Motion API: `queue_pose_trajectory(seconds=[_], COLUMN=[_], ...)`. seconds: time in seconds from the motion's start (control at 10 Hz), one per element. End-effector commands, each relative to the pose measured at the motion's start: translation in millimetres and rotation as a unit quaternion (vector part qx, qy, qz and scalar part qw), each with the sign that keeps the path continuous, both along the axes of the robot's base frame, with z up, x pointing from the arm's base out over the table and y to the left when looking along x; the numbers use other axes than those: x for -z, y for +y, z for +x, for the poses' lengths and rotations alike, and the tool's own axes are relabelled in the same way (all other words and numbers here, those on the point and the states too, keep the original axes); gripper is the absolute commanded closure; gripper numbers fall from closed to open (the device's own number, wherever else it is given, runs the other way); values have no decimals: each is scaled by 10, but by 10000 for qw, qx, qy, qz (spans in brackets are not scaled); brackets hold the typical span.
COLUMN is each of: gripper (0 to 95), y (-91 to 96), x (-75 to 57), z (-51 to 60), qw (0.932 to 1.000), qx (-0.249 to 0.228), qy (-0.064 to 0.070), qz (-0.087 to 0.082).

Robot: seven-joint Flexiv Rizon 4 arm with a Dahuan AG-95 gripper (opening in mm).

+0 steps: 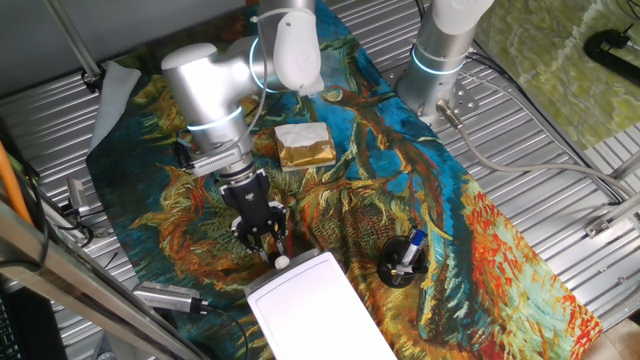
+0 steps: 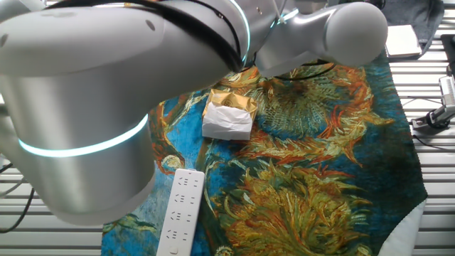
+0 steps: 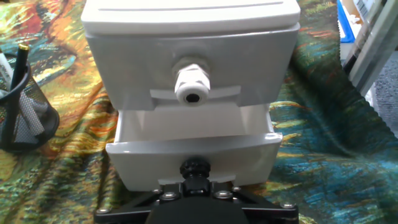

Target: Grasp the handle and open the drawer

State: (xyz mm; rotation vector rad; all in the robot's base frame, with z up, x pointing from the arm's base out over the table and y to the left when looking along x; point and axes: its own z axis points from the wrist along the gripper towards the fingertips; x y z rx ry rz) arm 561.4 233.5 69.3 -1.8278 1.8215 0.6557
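Observation:
A white box (image 3: 186,25) with rounded corners fills the hand view and sits at the near edge in one fixed view (image 1: 320,310). Its lower drawer (image 3: 149,152) is slid out towards me by a few centimetres. My gripper (image 3: 194,171) sits at the middle of that drawer's front, and its black fingers look closed there. The handle of this drawer is hidden behind them. A second round white knob (image 3: 191,87) shows on the front above and stays free. In one fixed view my gripper (image 1: 270,248) points down at the box front, beside that knob (image 1: 283,262).
A black mesh pen holder (image 1: 403,262) stands left of the box in the hand view (image 3: 25,112). A gold-foil block with white top (image 1: 304,145) lies behind my arm. A white power strip (image 2: 181,213) lies on the patterned cloth. My arm's base (image 1: 440,60) stands at the back.

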Motion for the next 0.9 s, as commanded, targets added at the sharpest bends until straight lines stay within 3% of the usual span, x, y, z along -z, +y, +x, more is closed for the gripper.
queue_pose_trajectory(seconds=[0.1,0.9], gripper=[950,950], y=[-32,-132], x=[-3,13], z=[-12,-24], qw=[10000,10000], qx=[-18,-63], qy=[2,-17], qz=[4,15])
